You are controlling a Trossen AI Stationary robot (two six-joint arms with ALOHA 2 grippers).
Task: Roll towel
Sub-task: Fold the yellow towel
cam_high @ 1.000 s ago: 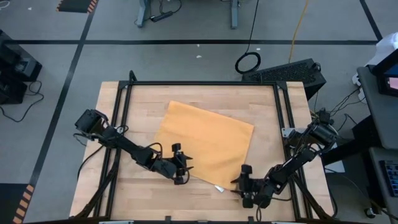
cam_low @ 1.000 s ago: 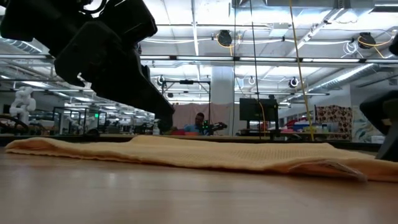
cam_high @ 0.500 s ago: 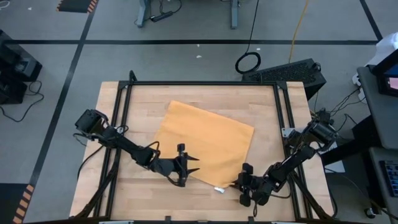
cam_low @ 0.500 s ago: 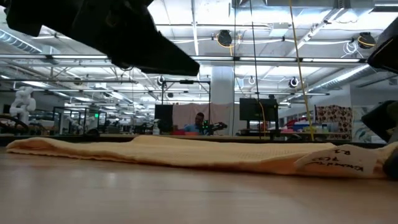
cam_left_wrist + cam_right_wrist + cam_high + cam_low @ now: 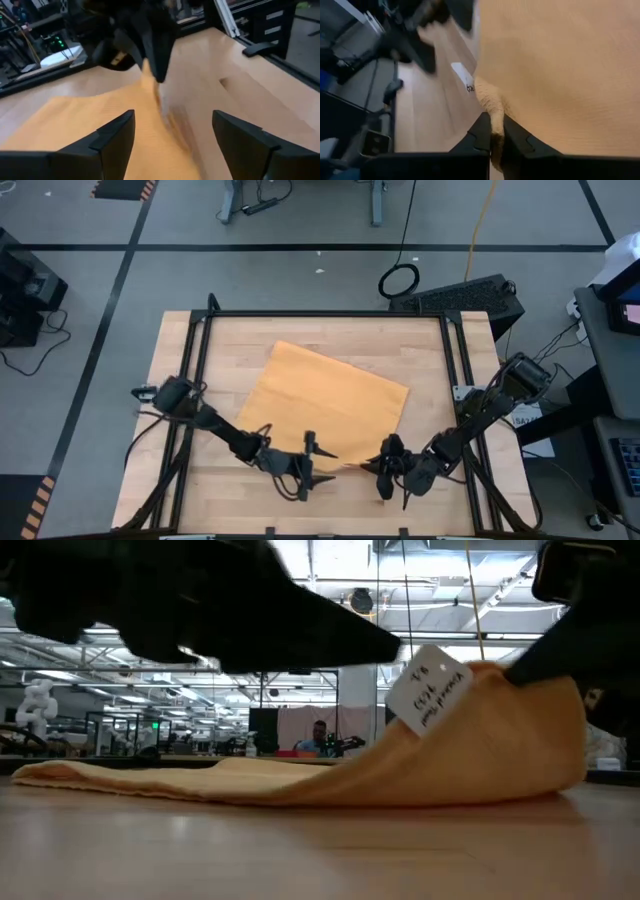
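Observation:
The mustard-yellow towel [image 5: 330, 400] lies spread flat on the wooden table, and only its near right corner is raised. Its white tag [image 5: 428, 690] sticks up from that raised corner. My right gripper [image 5: 382, 463] is shut on that corner at the towel's near edge. My left gripper [image 5: 318, 465] is open and empty, just left of the raised corner over the towel's near edge. In the left wrist view its fingers [image 5: 115, 137] stand wide apart, pointing at my right gripper [image 5: 145, 45] and the raised corner. My right gripper pinches the towel's near right corner [image 5: 490, 107] between its two fingers, beside the white tag [image 5: 461, 76]. The cloth bunches into a fold between the fingers. The corner is lifted clear of the table [image 5: 500, 730] and slopes down to the rest, which lies flat.
A black frame [image 5: 320, 313] runs around the tabletop along its far, left and right sides. Bare wood [image 5: 220, 350] lies left of and beyond the towel. A strip of bare wood also runs along the near edge [image 5: 350, 515].
My right gripper has risen and gone a little toward the table's left and far side with the towel's near right corner. That corner has lifted off the table, tag up, and the rest has stayed flat. My left gripper has gone toward the table's right, close to the raised corner.

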